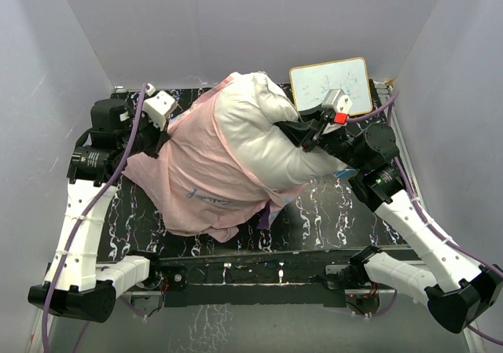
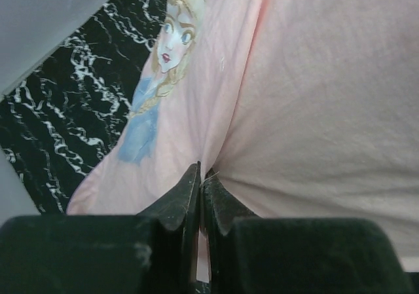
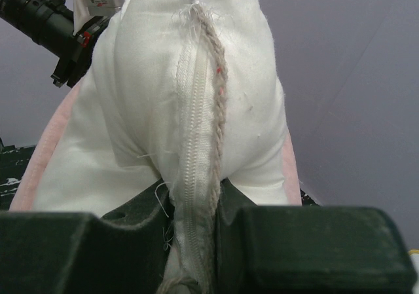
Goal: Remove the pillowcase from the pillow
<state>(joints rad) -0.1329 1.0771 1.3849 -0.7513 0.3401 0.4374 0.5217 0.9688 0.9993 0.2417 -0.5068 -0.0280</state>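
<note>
The pillowcase [image 1: 200, 172] lies pale pink side out over the left half of the white pillow [image 1: 259, 137], held up above the black marbled table. My left gripper [image 1: 161, 133] is shut on the pillowcase's left edge; in the left wrist view pink fabric [image 2: 314, 110] with the Elsa print [image 2: 171, 38] runs between the closed fingers [image 2: 186, 199]. My right gripper [image 1: 302, 129] is shut on the pillow's zipper seam [image 3: 200, 176], the pillow [image 3: 137, 110] bulging above the fingers. The bare pillow sticks out of the pillowcase to the upper right.
A small framed whiteboard [image 1: 330, 84] lies at the back right of the table, just behind my right gripper. Grey walls enclose the table [image 1: 338, 207] on three sides. The pillow's blue tag [image 1: 344, 172] shows by the right arm.
</note>
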